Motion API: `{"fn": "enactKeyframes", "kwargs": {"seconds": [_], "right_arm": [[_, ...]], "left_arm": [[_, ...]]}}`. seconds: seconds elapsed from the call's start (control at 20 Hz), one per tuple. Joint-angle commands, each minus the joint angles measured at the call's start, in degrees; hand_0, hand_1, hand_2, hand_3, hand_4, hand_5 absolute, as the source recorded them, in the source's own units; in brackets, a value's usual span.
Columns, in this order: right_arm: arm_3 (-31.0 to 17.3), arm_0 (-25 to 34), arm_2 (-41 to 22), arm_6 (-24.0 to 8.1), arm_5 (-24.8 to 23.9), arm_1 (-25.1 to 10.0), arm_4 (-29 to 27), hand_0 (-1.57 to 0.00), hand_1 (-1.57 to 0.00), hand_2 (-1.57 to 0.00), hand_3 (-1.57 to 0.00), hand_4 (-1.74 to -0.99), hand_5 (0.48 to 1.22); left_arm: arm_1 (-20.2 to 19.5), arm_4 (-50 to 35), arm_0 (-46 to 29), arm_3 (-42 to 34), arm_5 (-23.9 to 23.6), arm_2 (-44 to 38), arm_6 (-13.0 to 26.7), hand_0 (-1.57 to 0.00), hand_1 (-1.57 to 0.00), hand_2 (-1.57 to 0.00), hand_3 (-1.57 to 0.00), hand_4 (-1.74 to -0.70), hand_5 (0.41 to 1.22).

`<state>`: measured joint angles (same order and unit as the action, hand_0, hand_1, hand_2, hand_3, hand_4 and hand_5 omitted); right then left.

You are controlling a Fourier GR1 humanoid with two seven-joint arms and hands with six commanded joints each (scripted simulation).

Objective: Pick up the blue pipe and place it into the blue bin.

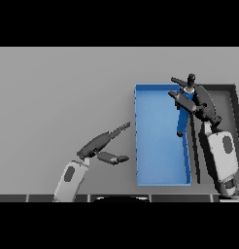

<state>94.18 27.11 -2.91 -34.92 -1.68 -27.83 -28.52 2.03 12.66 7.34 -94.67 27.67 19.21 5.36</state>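
Holding the blue pipe over the right-hand side of the blue bin, the right hand has its fingers curled round the pipe's upper part, near a dark cap at the top end. The pipe hangs roughly upright, tilted a little, with its lower end over the bin's floor close to the right wall (whether it touches the floor, I cannot tell from this view). The right arm comes in from the lower right and crosses the edge of a dark tray that sits just beside the bin on the grey table.

The left hand is idle on the table to the left of the bin, fingers straight and relaxed, thumb spread, holding nothing.

Step in hand, as I judge it: the pick is done and the carry is essentially done; this is the placing stage. The pipe is mostly inside the bin's outline but not yet released.

Next move calls for: lowering the pipe slightly if it is not yet down, then opening the fingers so it drops or tips onto the bin floor. Risk: released this near the right wall, the pipe may lean on the rim instead of lying flat; a small shift toward the bin's middle first would help.
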Motion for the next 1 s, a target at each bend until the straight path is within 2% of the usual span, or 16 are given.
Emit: {"fn": "enactKeyframes", "kwargs": {"seconds": [0.0, 0.05, 0.1, 0.15, 0.3, 0.35, 0.4, 0.5, 0.6, 0.7, 0.75, 0.8, 0.9, 0.95], "right_arm": [[0.3, -1.8, -1.5, 0.0, -1.7, -0.8, 1.3, -1.57, -1.57, -1.57, -1.57, -1.741, 1.221], [0.3, -2.8, -3.1, 0.0, -4.0, -2.5, 0.7, -1.57, -1.57, -1.57, -1.51, -1.741, 1.221], [-0.1, -3.6, -5.1, 0.0, -6.3, -3.6, 0.1, -1.57, -1.57, -1.57, -1.52, -1.741, 1.221], [0.2, -4.6, -7.3, 0.0, -8.2, -4.4, 0.1, -1.57, -1.57, -1.57, -1.26, -1.741, 1.221], [-3.0, -3.8, -15.4, 0.0, -14.6, -9.7, -2.2, -1.57, -1.57, -1.57, -0.91, -1.741, 1.221], [-4.6, -3.4, -17.9, 0.0, -16.6, -11.2, -3.2, -1.57, -1.55, -1.57, -0.85, -1.741, 1.221], [-6.0, -3.0, -20.8, 0.0, -18.2, -12.6, -5.1, -1.46, -1.34, -1.34, -0.79, -1.678, 1.221], [-8.0, 0.3, -27.7, 0.0, -21.3, -17.4, -10.4, -0.94, -0.85, -0.86, -0.50, -1.503, 1.221], [-9.3, 2.5, -32.2, 0.0, -19.9, -20.0, -13.1, -0.60, -0.55, -0.55, -0.32, -1.337, 1.221], [-10.5, 6.4, -39.6, 0.0, -17.3, -23.6, -16.2, -0.38, -0.35, -0.35, -0.21, -1.219, 1.137], [-10.6, 7.4, -42.0, 0.0, -16.2, -24.4, -16.4, -0.31, -0.28, -0.28, -0.16, -1.175, 1.084], [-10.1, 8.9, -44.3, 0.1, -15.0, -25.7, -16.0, -0.24, -0.22, -0.22, -0.13, -1.142, 1.030], [-10.7, 10.6, -46.8, 0.0, -14.1, -26.0, -16.0, -0.16, -0.14, -0.14, -0.08, -1.083, 0.934], [-10.7, 10.9, -47.7, 0.0, -14.2, -25.9, -16.0, -0.12, -0.11, -0.11, -0.07, -1.078, 0.898]], "left_arm": [[0.3, -0.2, -0.7, -0.2, 0.1, 0.4, 0.2, 0.00, 0.00, 0.00, 0.00, -0.88, 0.425], [-0.2, -0.2, -0.6, 0.4, 0.2, -0.1, 0.0, 0.00, 0.00, 0.00, 0.00, -0.89, 0.423], [0.3, -0.2, -0.4, 0.0, 0.1, 0.2, 0.5, 0.00, 0.00, 0.00, 0.00, -0.89, 0.422], [0.3, 0.0, -0.7, -0.2, 0.0, 0.4, 0.3, 0.00, 0.00, 0.00, 0.00, -0.89, 0.420], [0.2, 0.2, -0.4, 0.3, -0.2, 0.2, 0.4, 0.00, 0.00, 0.00, 0.00, -0.88, 0.421], [0.2, 0.3, -0.8, 0.3, -0.1, 0.4, 0.2, 0.00, 0.00, 0.00, 0.00, -0.88, 0.421], [0.5, 0.3, -1.0, -0.2, -0.1, 0.9, 0.6, 0.00, 0.00, 0.00, 0.00, -0.88, 0.421], [0.4, 0.4, -0.9, -0.2, -0.2, 0.7, 0.6, 0.00, 0.00, 0.00, 0.00, -0.88, 0.422], [0.5, 0.4, -0.6, -0.1, -0.4, 0.5, 1.0, 0.00, 0.00, 0.00, 0.00, -0.88, 0.427], [0.3, 0.5, -0.8, -0.2, -0.3, 0.6, 0.8, 0.00, 0.00, 0.00, 0.00, -0.88, 0.430], [0.5, 0.3, -0.5, -0.2, -0.4, 0.3, 1.4, 0.00, 0.00, 0.00, 0.00, -0.88, 0.429], [0.3, 0.0, -1.5, -0.8, -0.2, 0.5, 0.6, 0.00, 0.00, 0.00, 0.00, -0.88, 0.429], [0.7, 0.4, -1.4, -0.8, -0.6, 0.8, 1.3, 0.00, 0.00, 0.00, 0.00, -0.89, 0.428], [0.6, 0.4, -1.2, -0.9, -0.6, 0.7, 1.5, 0.00, 0.00, 0.00, 0.00, -0.89, 0.426]]}}
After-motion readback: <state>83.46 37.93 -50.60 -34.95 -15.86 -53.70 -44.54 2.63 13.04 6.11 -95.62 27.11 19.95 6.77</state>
